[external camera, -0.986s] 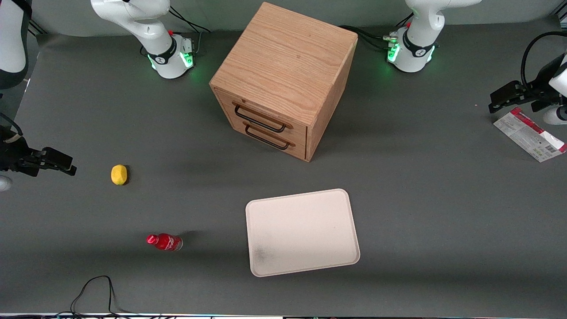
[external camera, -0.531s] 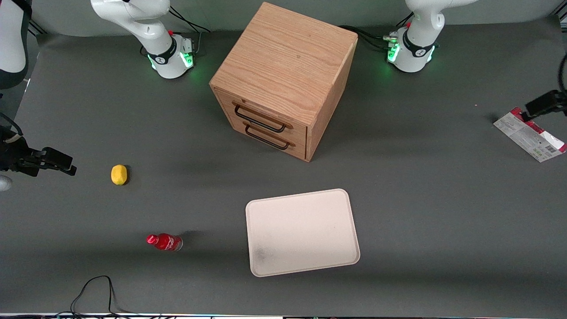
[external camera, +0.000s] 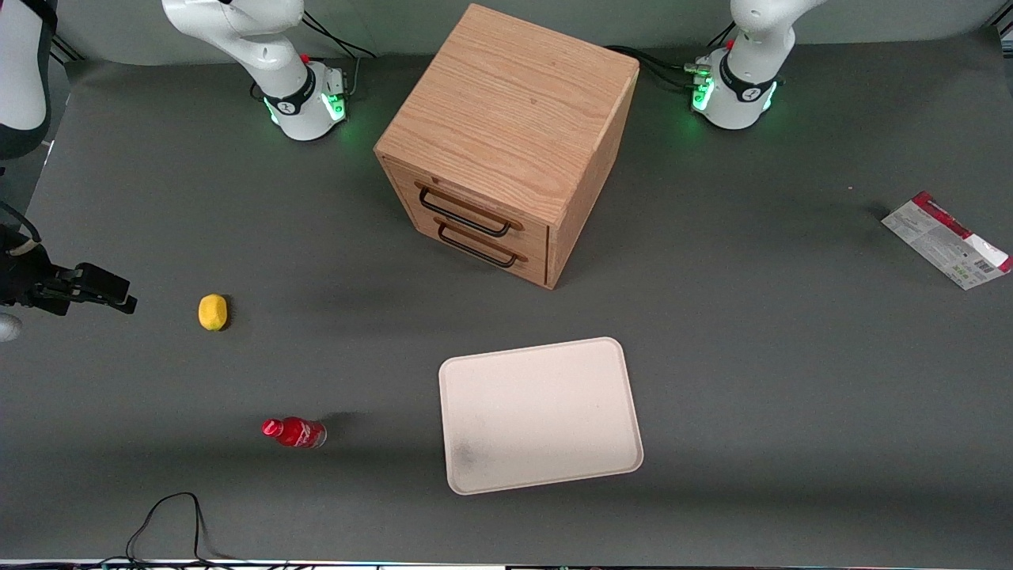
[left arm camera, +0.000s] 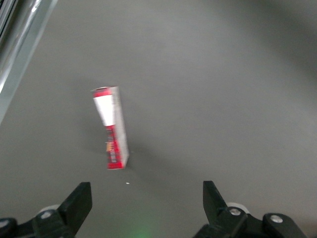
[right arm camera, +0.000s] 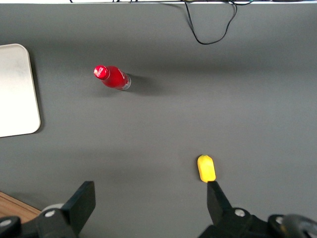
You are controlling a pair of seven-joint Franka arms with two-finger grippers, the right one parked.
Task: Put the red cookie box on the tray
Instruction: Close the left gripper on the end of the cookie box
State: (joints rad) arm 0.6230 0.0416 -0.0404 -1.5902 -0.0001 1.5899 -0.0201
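Approach step: claw [left arm camera: 143, 198] wide open, empty, above flat red-and-white cookie box [left arm camera: 112, 127]; next descend, grip, carry toward cream rectangular tray [external camera: 540, 415], eight o'clock.

Even overhead light, soft shadows beside cabinet [external camera: 506, 142]; left wrist view motion-blurred

The left arm's pincer [left arm camera: 144, 206] has two black fingers [left arm camera: 79, 201] with wide space between them. Round silver screws sit on its black body. The arm's base [external camera: 732, 87] is white, with a black ring, green lights and black cables.
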